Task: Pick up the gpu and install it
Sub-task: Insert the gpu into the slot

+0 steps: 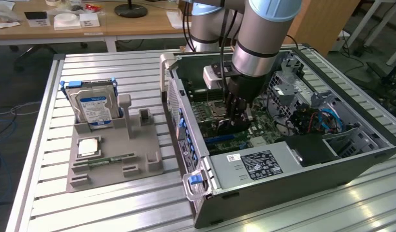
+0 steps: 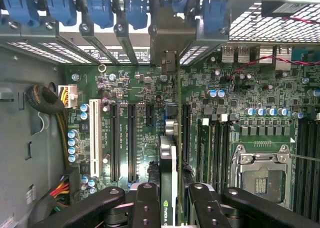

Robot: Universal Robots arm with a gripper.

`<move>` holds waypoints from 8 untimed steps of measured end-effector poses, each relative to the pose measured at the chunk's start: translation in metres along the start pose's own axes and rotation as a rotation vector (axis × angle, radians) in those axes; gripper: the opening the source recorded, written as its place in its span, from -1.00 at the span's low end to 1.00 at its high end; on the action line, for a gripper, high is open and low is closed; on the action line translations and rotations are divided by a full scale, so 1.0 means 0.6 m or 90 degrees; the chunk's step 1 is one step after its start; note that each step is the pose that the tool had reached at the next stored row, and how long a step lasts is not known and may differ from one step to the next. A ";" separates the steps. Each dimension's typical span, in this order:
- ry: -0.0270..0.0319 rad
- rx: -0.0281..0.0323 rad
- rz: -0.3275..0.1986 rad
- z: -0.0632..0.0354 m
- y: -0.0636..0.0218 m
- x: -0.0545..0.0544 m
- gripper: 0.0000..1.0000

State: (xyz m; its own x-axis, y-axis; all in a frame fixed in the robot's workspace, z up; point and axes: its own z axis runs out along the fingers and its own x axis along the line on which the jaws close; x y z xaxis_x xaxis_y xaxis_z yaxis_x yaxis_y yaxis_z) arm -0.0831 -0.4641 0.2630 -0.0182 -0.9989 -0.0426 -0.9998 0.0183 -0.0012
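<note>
The room behind is an office space with pale wooden desks (image 1: 68, 29) carrying small boxes and papers. My work surface is a ribbed aluminium table (image 1: 120, 203), silver-grey, with long grooves across it. On it, toward the exterior view's right, lies an open dark computer case (image 1: 301, 179) on its side, and my arm reaches down into it. The green motherboard (image 2: 150, 87) covers the case floor, with long black expansion slots and a metal processor socket (image 2: 262, 175). Right beside the case, toward the exterior view's left, a grey holder (image 1: 107, 171) stands on the table with a silver hard drive (image 1: 95, 108) upright in it.

My gripper (image 2: 175, 208) is low inside the case, just above the board, and its black fingers (image 2: 147, 203) are pinched against the two faces of the gpu (image 2: 167, 163). The card stands on edge between them, thin and black with a narrow green board edge, lined up along the expansion slots. Its silvery bracket (image 2: 170, 42) sits at the far end, up against the row of rear slot openings under the blue latches (image 2: 100, 10).
</note>
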 end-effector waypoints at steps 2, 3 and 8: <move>0.0000 0.0000 0.001 0.002 0.000 0.000 -0.47; 0.0002 0.0000 0.001 0.002 0.000 0.000 -0.47; 0.0003 0.0005 0.010 0.005 0.000 0.001 -0.47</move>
State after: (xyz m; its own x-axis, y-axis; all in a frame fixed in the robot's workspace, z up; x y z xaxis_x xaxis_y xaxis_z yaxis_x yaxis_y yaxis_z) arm -0.0834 -0.4647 0.2601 -0.0342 -0.9985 -0.0421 -0.9994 0.0343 -0.0014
